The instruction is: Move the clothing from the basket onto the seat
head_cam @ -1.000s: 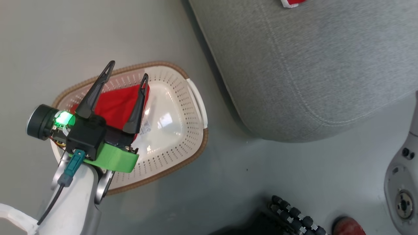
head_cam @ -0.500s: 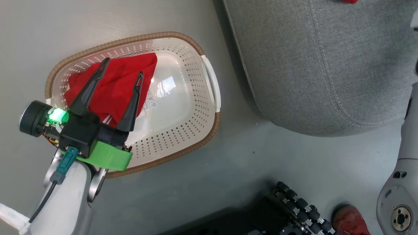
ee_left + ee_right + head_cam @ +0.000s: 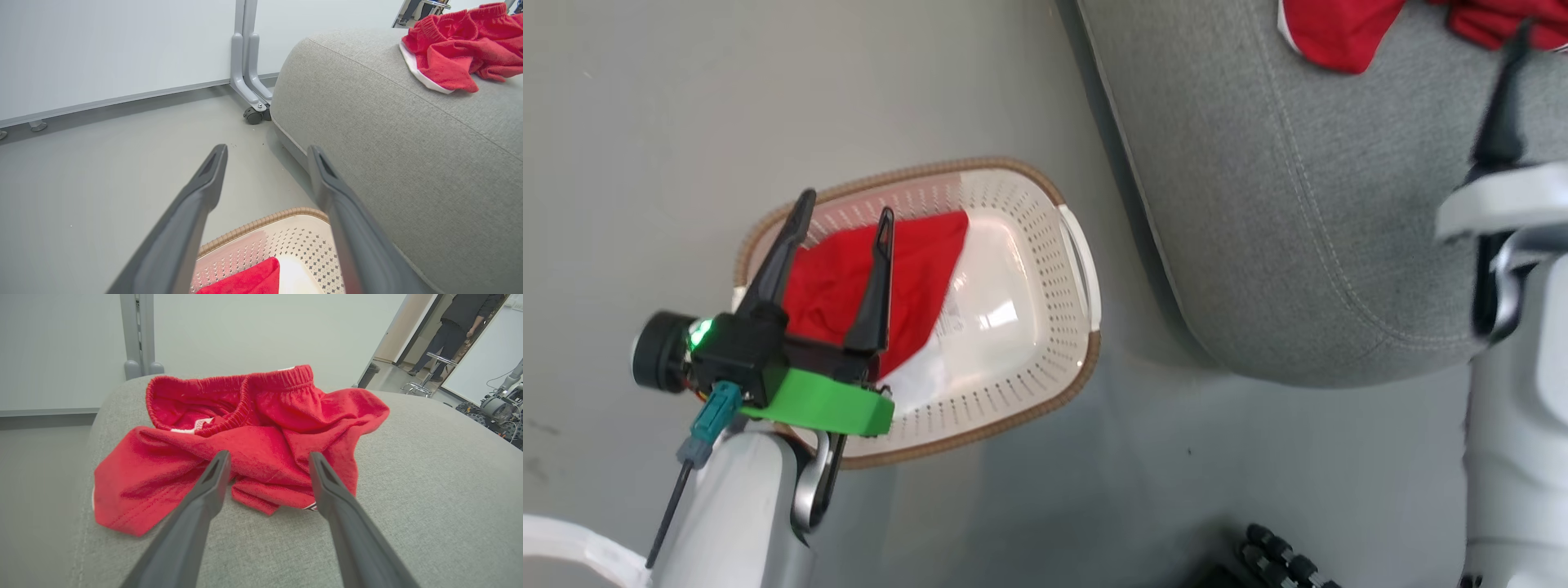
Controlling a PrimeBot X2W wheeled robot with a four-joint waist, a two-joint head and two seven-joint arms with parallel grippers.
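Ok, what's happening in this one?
A two-armed robot is moving red clothes from a cream perforated plastic laundry basket to a large light-grey fabric seat. Crumpled red shorts with an elastic waistband lie on the seat, the open, empty right gripper pointing at them. A second red garment lies in the basket, with the open, empty left gripper hovering above it.

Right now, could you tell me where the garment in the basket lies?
In the head view, the red garment lies in the left half of the basket, below the open left gripper, away from the seat.
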